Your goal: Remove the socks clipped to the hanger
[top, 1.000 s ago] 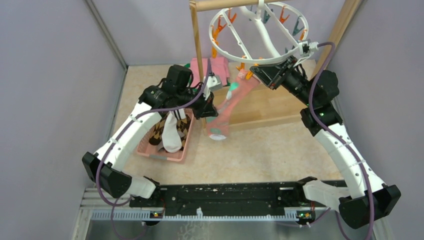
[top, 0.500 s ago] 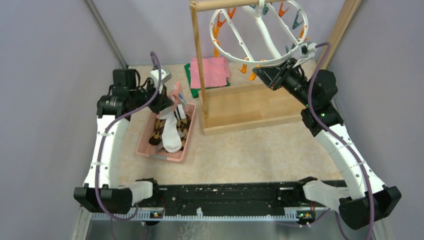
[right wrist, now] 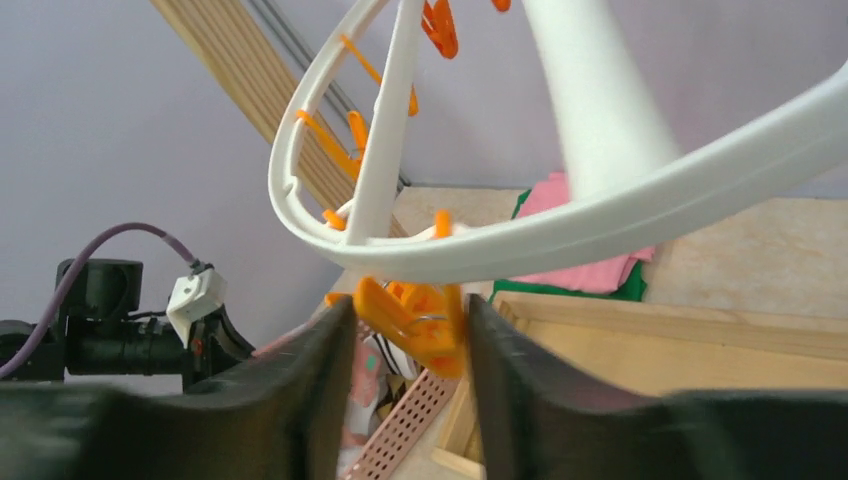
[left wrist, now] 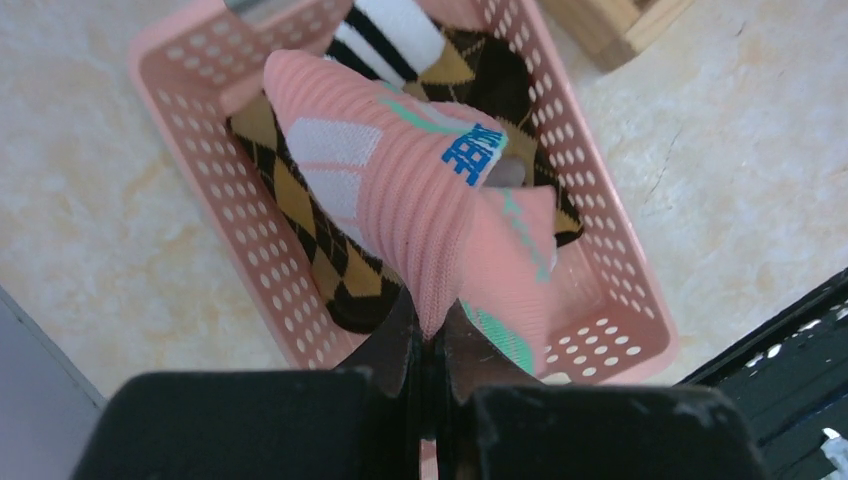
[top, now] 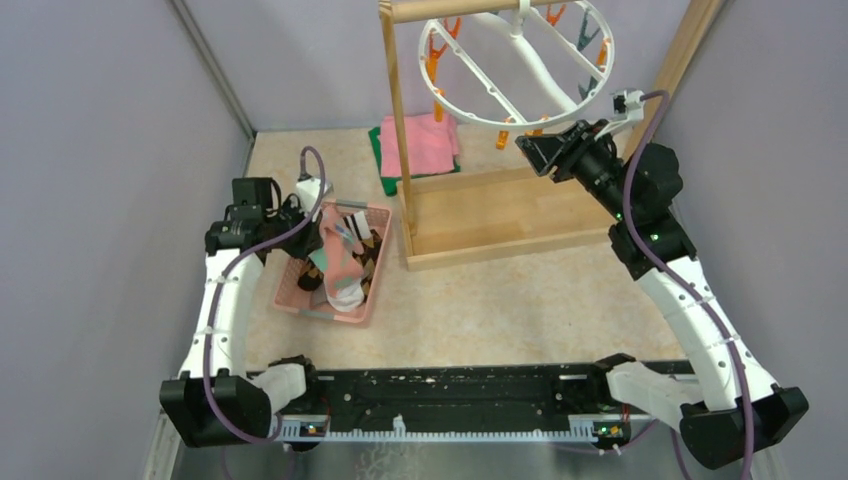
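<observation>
Pink perforated basket (top: 330,315) left of wooden rack (top: 500,215); pink-and-green cloths (top: 425,145) behind, on beige table (top: 500,310).

The site was a robotics lab cell. Plain partition walls (top: 100,150) enclosed the table (top: 500,300) and a black mounting rail (top: 450,385).

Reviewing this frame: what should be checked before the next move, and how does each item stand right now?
1. Left hand grips the pink sock: ok, pinched at its edge.
2. Sock hangs over the pink basket: ok; argyle socks and a striped sock lie beneath.
3. Hanger bare of socks: ok in the top view.
4. Right hand squeezing the orange clip: no, it is opening; its fingers flank the clip.
5. Arms apart from each other: ok.
</observation>
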You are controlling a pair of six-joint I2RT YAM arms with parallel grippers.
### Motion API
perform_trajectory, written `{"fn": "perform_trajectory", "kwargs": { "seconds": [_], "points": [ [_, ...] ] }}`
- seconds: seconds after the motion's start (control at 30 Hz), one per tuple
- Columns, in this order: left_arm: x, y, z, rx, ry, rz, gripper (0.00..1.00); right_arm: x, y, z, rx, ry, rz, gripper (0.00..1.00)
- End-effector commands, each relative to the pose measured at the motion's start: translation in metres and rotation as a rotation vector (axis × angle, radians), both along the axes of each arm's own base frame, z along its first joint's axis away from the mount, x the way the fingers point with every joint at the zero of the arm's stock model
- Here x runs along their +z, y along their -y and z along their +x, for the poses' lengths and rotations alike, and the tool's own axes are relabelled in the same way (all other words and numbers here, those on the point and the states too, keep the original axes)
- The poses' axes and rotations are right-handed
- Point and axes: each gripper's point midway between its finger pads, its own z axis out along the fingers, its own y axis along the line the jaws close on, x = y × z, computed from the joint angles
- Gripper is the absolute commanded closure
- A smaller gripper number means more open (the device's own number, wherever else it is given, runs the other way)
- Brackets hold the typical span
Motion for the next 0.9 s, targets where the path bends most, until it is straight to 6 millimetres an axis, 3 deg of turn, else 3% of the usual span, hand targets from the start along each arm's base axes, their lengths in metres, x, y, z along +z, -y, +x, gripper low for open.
{"fn": "perform_trajectory", "kwargs": {
  "seconds": [0.0,0.1,0.17,0.27,0.3,0.57,0.77,0.87],
  "points": [
    [-0.008,-0.017,-0.008,0.029,0.055,0.098,1.00,0.009,0.011,-0.004,-0.041,0.017,-0.014,0.39],
    [-0.017,-0.021,-0.014,0.037,0.045,0.121,0.97,0.004,0.012,-0.003,-0.048,-0.003,-0.022,0.17],
    [-0.023,-0.024,-0.015,0.047,0.029,0.137,0.61,-0.001,0.012,-0.005,-0.049,-0.014,-0.026,0.03],
    [-0.029,-0.031,-0.014,0.082,0.005,0.157,0.06,-0.011,0.016,-0.010,-0.059,-0.037,-0.030,0.01],
    [-0.030,-0.034,-0.013,0.094,0.004,0.168,0.02,-0.018,0.017,-0.012,-0.064,-0.052,-0.036,0.01],
    [-0.032,-0.075,0.001,0.215,0.049,0.279,0.01,-0.099,0.046,-0.023,-0.196,-0.259,-0.131,0.01],
    [0.024,-0.048,0.007,0.198,0.122,0.093,0.01,-0.156,0.079,-0.038,-0.352,-0.387,-0.184,0.01],
    [0.032,-0.050,0.022,0.237,0.162,0.052,0.01,-0.185,0.106,-0.045,-0.487,-0.452,-0.233,0.01]
  ]
}}
